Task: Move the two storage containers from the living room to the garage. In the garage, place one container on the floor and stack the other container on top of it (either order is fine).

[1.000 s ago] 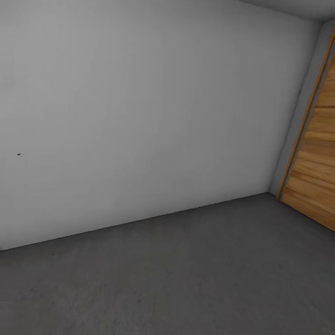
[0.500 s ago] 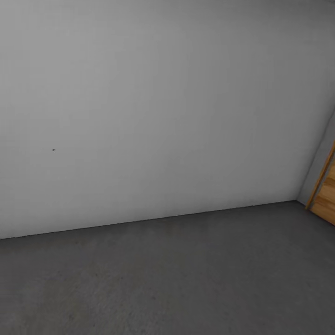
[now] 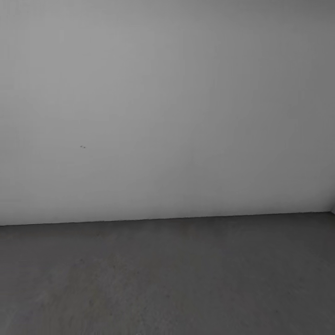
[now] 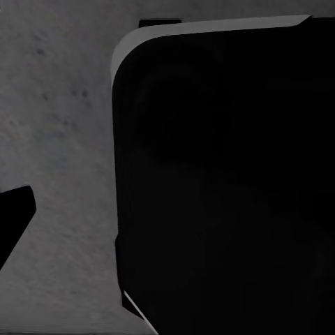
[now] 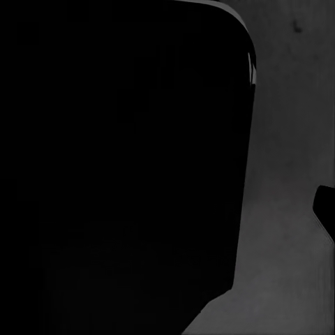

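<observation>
Evidently the robot is travelling inside the garage: a plain grey-white wall (image 3: 167, 102) meets the dark concrete floor (image 3: 167, 279). No storage container is visible, and neither tool's state can be told. Next, locate a container, likely by turning.

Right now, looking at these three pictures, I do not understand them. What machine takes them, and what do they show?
A wheeled robot with two arms takes them. The head camera looks forward and down at a plain grey-white wall and the dark grey concrete floor of a bare room. The other two pictures come from cameras near each gripper. Both look at that floor past a large black shape, too dark to identify. Whether the grippers are open or hold anything cannot be told.
</observation>
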